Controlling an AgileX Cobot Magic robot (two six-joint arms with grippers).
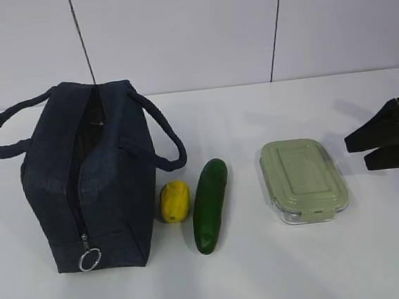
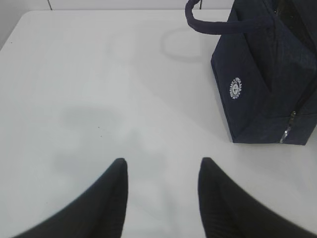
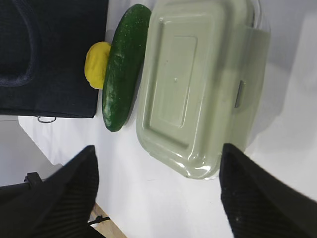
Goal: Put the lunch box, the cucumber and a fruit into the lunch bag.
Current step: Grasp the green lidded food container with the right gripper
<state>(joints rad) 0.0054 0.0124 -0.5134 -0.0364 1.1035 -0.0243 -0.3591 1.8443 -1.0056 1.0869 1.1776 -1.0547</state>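
The navy lunch bag (image 1: pixel 93 181) stands at the left, a dark gap running along its top, its silver ring pull (image 1: pixel 90 260) hanging low on the near end. Right of it lie the yellow fruit (image 1: pixel 175 200), then the dark green cucumber (image 1: pixel 211 205), then the lunch box (image 1: pixel 303 180) with its sage-green lid. My right gripper (image 1: pixel 359 154) hovers open just right of the lunch box; its wrist view shows the lunch box (image 3: pixel 198 84) ahead of the spread fingers (image 3: pixel 158 148), which hold nothing. My left gripper (image 2: pixel 163 161) is open over bare table, left of the bag (image 2: pixel 267 84).
Everything rests on a white table (image 1: pixel 268 270) with a white panelled wall behind. In the right wrist view the table's edge and a strip of wooden floor (image 3: pixel 106 225) show at the lower left. The cucumber (image 3: pixel 124 69) and fruit (image 3: pixel 96 63) lie between box and bag (image 3: pixel 54 54).
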